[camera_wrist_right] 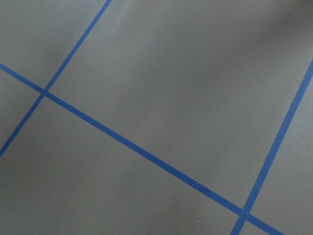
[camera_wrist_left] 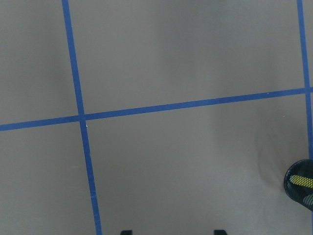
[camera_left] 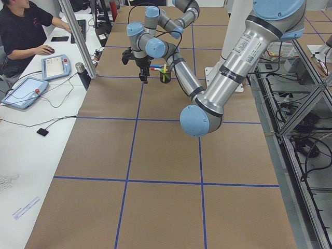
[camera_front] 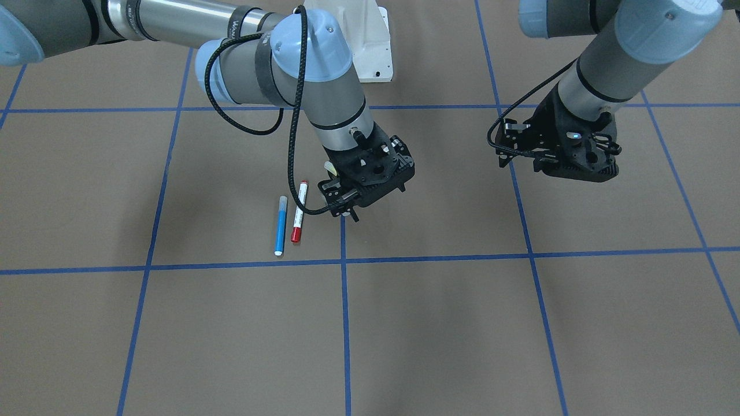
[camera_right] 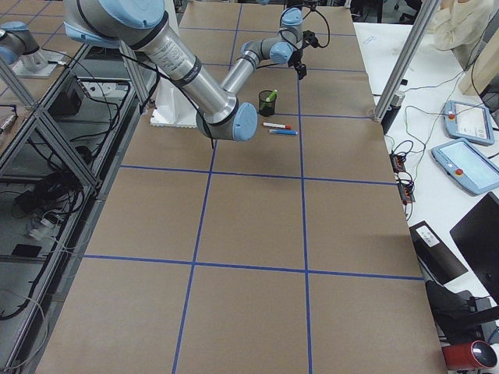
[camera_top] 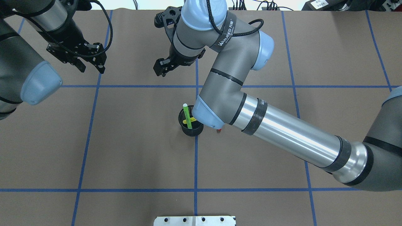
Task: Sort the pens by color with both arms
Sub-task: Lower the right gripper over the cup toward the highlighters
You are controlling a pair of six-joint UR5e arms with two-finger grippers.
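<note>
Red pen [camera_front: 299, 211], blue pen [camera_front: 281, 225] — clear of both jaws

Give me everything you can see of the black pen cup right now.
The pen cup is a round black mesh holder, standing upright on the brown table across a blue tape line. It holds a green pen with a white tip, leaning, and a yellow pen. The right arm overhangs its edge in the overhead view; contact cannot be judged.
</note>
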